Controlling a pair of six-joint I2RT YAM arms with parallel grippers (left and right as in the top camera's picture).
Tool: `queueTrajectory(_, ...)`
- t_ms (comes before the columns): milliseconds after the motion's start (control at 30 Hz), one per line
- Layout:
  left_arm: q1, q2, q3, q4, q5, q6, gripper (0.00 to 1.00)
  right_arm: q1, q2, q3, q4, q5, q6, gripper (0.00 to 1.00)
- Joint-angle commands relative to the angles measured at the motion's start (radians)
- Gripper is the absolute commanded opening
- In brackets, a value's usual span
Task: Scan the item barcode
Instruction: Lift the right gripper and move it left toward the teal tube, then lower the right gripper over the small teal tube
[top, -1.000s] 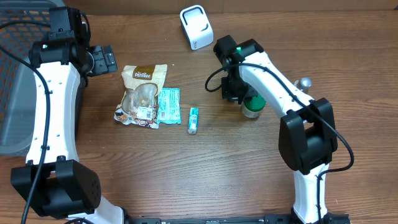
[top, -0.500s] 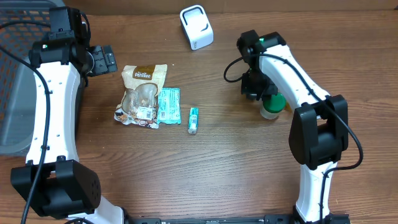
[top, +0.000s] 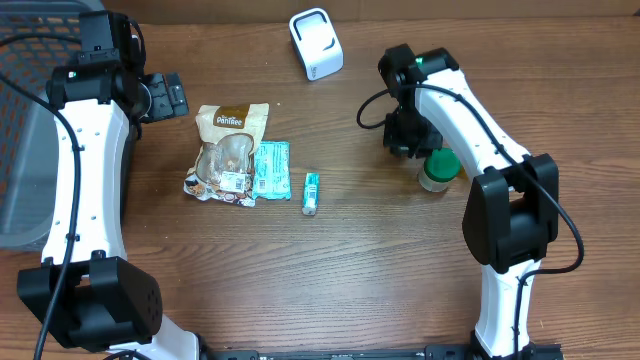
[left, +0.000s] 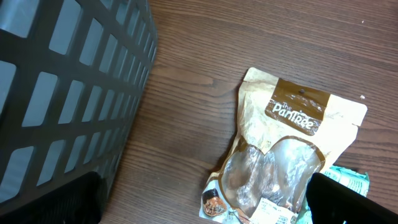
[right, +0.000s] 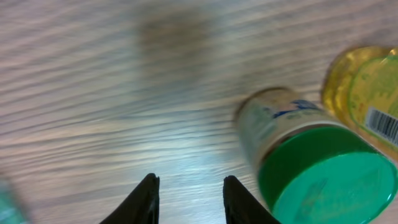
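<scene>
Well, the jar (top: 437, 170) with the green lid sits on the brown table (top: 330, 270), on the right side. The right gripper (right: 189, 198) hangs just beside it. Its two black fingers (right: 148, 199) have a small gap between them. Only bare wood shows in that gap, so this gripper is a little bit open and holds nothing. In the right wrist view the jar is off to the right of the fingers, not between them. A yellow thing (right: 364, 93) with a barcode sticker is close behind the jar, at the edge of that view.

The white scanner (top: 315, 43) stands at the far side of the table, well apart from the jar.

The left gripper (top: 172, 96) is up at the left, near the dark basket (top: 20, 130). Its fingers are spread wide and nothing is in them. Below it on the table lies a snack bag (top: 230, 150) with a brown top and a clear window. A blue-green packet (top: 270, 170) touches the bag on its right side. A small tube (top: 311, 192) lies near the packet, a bit apart from it.
</scene>
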Motion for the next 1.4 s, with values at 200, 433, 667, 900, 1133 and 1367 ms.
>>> queueTrajectory(200, 0.008, -0.002, 0.015, 0.000, -0.013, 0.003, 1.00, 0.024, -0.011, 0.133, 0.002, -0.287, -0.010, 0.78)
queueTrajectory(433, 0.008, -0.002, 0.015, 0.000, -0.013, 0.003, 1.00, 0.024, -0.011, 0.132, 0.007, -0.332, -0.010, 1.00)
queueTrajectory(667, 0.008, -0.002, 0.015, 0.000, -0.013, 0.003, 0.99, 0.036, -0.011, 0.127, 0.011, -0.335, -0.010, 1.00)
queueTrajectory(900, 0.008, -0.002, 0.015, 0.000, -0.013, 0.003, 1.00, 0.077, -0.011, 0.127, 0.018, -0.335, -0.010, 1.00)
queueTrajectory(1133, 0.008, -0.002, 0.015, 0.000, -0.013, 0.003, 1.00, 0.138, -0.011, 0.127, 0.021, -0.335, -0.010, 0.99)
queueTrajectory(1367, 0.008, -0.002, 0.015, 0.000, -0.013, 0.003, 1.00, 0.199, -0.011, 0.127, 0.029, -0.335, -0.010, 0.97)
